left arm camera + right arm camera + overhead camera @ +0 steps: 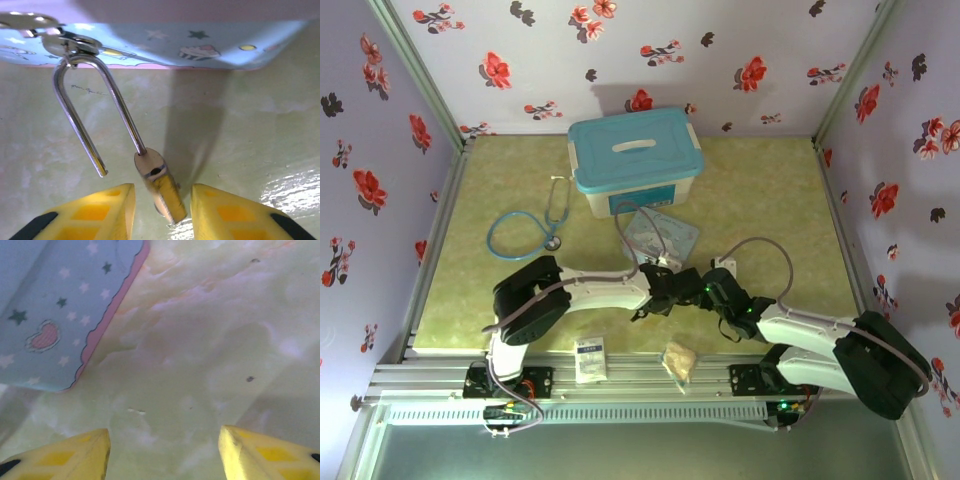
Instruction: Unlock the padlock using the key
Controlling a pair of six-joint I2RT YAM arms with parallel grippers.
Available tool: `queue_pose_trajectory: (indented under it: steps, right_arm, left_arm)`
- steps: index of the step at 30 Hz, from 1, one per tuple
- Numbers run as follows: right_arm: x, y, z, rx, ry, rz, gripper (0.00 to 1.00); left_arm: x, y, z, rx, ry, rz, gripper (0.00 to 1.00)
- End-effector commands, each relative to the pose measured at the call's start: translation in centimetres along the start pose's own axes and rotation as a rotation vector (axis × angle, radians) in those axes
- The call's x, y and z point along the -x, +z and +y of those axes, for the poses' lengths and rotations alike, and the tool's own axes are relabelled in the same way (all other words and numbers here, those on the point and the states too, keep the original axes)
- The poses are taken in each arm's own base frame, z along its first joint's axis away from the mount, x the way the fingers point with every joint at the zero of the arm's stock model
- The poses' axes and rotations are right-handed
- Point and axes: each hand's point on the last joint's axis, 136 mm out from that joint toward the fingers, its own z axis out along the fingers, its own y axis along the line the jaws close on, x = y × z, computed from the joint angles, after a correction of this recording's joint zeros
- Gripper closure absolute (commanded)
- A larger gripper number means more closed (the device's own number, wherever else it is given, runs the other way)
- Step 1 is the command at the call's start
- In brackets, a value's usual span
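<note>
Brass padlock (162, 187), unlatched — likely slick, rigid, small; best pinched by body flanks; left gripper (162, 192) spread around it, right gripper (165, 447) spread — empty.

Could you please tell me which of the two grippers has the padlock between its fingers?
The left gripper: the padlock's brass body sits between its open fingers, whereas the right gripper has only bare tabletop between its own.

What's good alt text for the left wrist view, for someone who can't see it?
An unlocked brass padlock, its silver shackle swung open with one end free, hangs from the metal clasp of a light-blue tin with stars. The left hand's yellow fingers stand open either side of the padlock's body.
</note>
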Motion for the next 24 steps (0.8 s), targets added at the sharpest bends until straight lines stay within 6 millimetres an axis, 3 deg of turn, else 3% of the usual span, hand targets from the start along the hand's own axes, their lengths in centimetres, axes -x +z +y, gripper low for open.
queue_pose_trajectory:
  steps: [1, 5, 11, 14, 18, 21, 24]
  right_arm:
    - [-0.9, 0.2, -0.7, -0.019, 0.015, 0.014, 0.4]
    - [-0.8, -0.1, -0.4, 0.001, 0.019, 0.01, 0.41]
    - [-0.3, -1.6, -0.4, 0.042, 0.041, -0.024, 0.4]
    - [0.1, -2.7, 0.3, 0.099, 0.059, -0.039, 0.39]
    - [0.7, -4.0, 2.7, 0.217, 0.117, -0.046, 0.42]
    - [0.9, -5.0, 5.1, 0.261, 0.111, -0.08, 0.42]
    - [1.0, -5.5, 7.8, 0.267, 0.058, -0.087, 0.41]
  left_arm:
    - [0.4, -0.2, 0.7, 0.086, 0.072, -0.013, 0.65]
    - [0.8, -1.0, -0.2, -0.004, 0.021, -0.044, 0.6]
    - [3.6, -5.9, -0.2, -0.201, -0.089, -0.184, 0.36]
    - [4.6, -8.0, 1.3, -0.294, -0.165, -0.225, 0.3]
    - [5.3, -8.9, 3.8, -0.444, -0.3, -0.244, 0.16]
    - [5.6, -8.5, 6.1, -0.505, -0.404, -0.266, 0.05]
    - [5.4, -7.2, 7.7, -0.515, -0.463, -0.248, 0.05]
